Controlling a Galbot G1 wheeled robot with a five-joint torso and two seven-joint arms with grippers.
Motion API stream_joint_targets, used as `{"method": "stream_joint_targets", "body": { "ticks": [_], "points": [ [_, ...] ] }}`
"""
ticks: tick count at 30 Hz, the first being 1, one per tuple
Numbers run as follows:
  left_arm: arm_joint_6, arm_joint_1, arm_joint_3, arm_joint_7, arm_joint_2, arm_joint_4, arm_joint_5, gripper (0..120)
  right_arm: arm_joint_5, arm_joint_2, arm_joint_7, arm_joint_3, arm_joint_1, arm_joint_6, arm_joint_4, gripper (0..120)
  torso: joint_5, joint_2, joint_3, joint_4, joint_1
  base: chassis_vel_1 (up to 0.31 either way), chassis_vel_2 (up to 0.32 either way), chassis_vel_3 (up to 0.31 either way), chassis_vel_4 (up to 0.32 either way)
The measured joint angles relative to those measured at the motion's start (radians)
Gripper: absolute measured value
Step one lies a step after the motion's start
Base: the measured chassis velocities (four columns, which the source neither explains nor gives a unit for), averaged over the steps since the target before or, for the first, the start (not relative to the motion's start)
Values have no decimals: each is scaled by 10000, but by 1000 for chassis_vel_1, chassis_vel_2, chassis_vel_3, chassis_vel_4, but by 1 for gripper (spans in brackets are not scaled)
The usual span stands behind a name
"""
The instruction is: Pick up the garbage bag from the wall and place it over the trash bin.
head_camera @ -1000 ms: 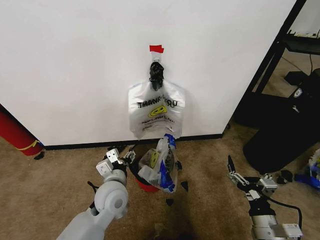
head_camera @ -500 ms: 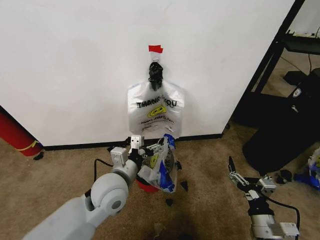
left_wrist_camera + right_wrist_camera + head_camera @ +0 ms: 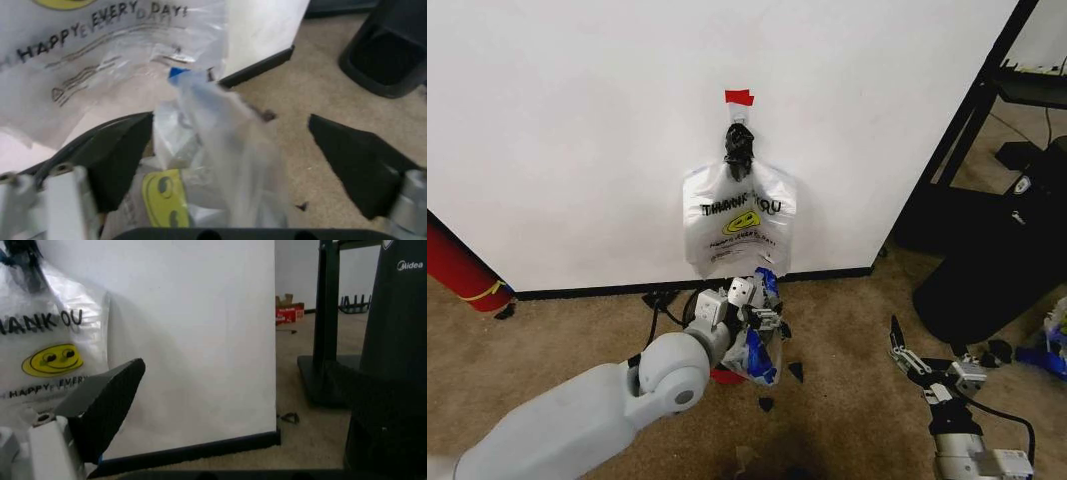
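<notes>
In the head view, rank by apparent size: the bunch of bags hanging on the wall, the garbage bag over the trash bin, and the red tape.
1. Bunch of bags on the wall, largest.
2. Garbage bag, smaller, though the left end effector hides part of it, so its full extent is unsure.
3. Red tape, clearly smallest.

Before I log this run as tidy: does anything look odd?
Yes. The bag sits crumpled on the bin rather than spread over its rim, with the open left hand at it. Small dark scraps litter the carpet beside it.

"HAPPY EVERY DAY!" on hanging bags [image 3: 100, 60]
</notes>
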Motion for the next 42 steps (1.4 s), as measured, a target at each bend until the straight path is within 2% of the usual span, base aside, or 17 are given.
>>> {"method": "stream_joint_targets", "body": {
  "ticks": [4,7,8,12,15,17,22,25,28,29,36,37,42],
  "points": [
    [-14,2,1,-83,23,58,-43,77,12,0,0,0,39,0,-13,100,1,0,0,0,0,0,0,0,0],
    [-108,135,-19,-113,39,182,-40,61,16,8,1,-56,155,-56,-20,100,0,0,0,0,0,0,0,0,0],
    [-108,135,-19,-113,39,182,-40,61,16,8,1,-56,155,-56,-20,100,0,0,0,0,0,0,0,0,0],
    [-239,294,-92,-109,68,269,71,44,0,29,8,-116,221,-102,-21,100,0,0,0,0,0,0,0,0,0],
    [-323,335,-152,-130,82,284,103,38,-8,29,11,-135,239,-114,-30,100,0,0,0,-1,-1,0,0,0,0],
    [-399,404,-234,-171,99,285,126,26,-21,24,21,-166,258,-138,-47,100,1,0,0,-2,-1,0,0,0,0],
    [-538,668,-445,-459,110,186,174,6,-17,-65,152,-325,378,-360,-87,100,1,0,0,-2,-1,0,0,0,0],
    [-558,886,-587,-549,134,94,174,0,220,-250,289,-499,432,-701,-42,100,1,0,-1,-3,-1,0,0,0,0],
    [-646,1265,-758,-584,181,-53,259,0,773,-889,643,-1075,841,-1609,146,100,1,0,-1,-1,-2,0,0,0,0],
    [-646,1265,-758,-584,181,-53,259,0,773,-889,643,-1075,841,-1609,146,100,1,0,-1,-1,-2,0,0,0,0],
    [-809,1513,-813,-768,2,-83,530,0,2550,-2661,1645,-3437,3610,-4081,182,100,1,0,-1,0,-1,0,0,0,0],
    [-809,1513,-813,-768,2,-83,530,0,2550,-2661,1645,-3437,3610,-4081,182,100,1,0,-1,0,-1,0,0,0,0],
    [-814,1597,-958,-810,47,-129,568,0,3242,-3432,2304,-5480,5870,-5486,-534,100,1,0,0,0,-1,0,0,0,0]
  ]
}}
